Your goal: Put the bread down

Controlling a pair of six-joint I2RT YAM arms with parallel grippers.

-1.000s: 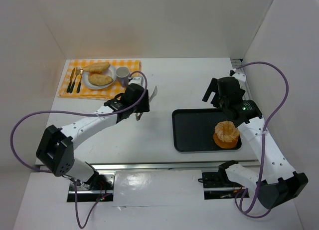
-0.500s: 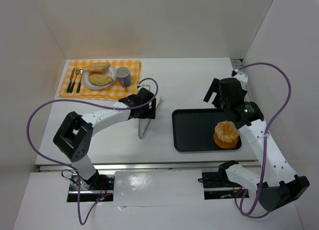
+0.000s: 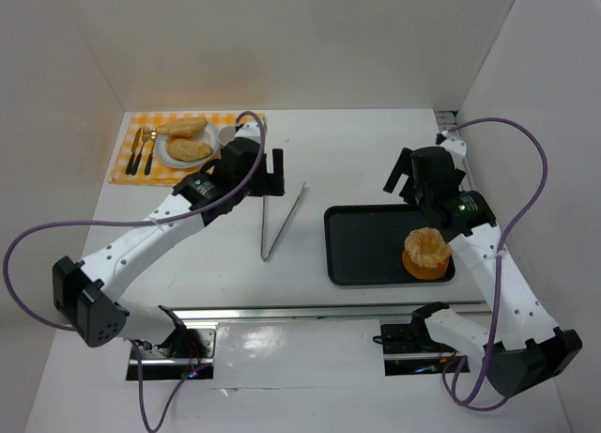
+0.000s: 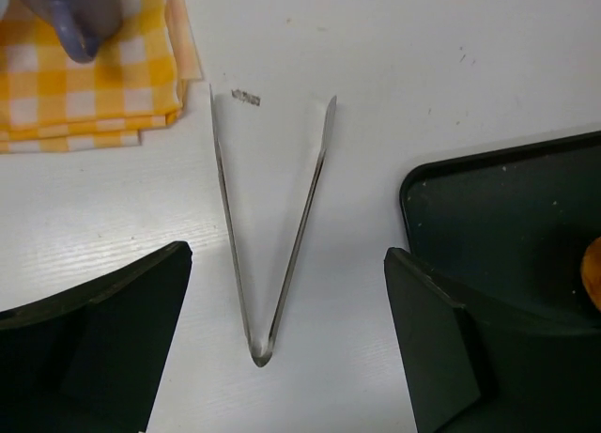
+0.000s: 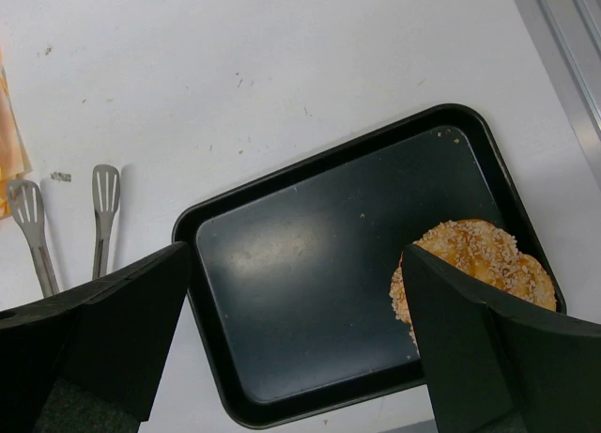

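Two oval golden-brown pieces of bread [image 3: 188, 140] lie on a white plate [image 3: 161, 154] at the back left, on a yellow checked cloth [image 3: 202, 175]. My left gripper [image 3: 268, 165] [image 4: 286, 264] hangs open just right of the plate, with nothing between its fingers. Below it, metal tongs [image 3: 280, 219] [image 4: 272, 226] lie flat on the table, spread in a V. My right gripper [image 3: 402, 177] [image 5: 293, 259] hovers open and empty over the black tray [image 3: 366, 250] [image 5: 310, 264].
A round orange sugared pastry [image 3: 426, 252] [image 5: 470, 264] sits in the tray's near right corner. A blue-grey mug [image 4: 80, 15] stands on the cloth [image 4: 84, 85] beside the plate. A knife and fork [image 3: 141, 151] lie left of the plate. White walls enclose the table.
My left gripper opened and let go of the tongs, which now lie on the table. The left arm then rose and drew back toward the plate. The right arm stayed still.
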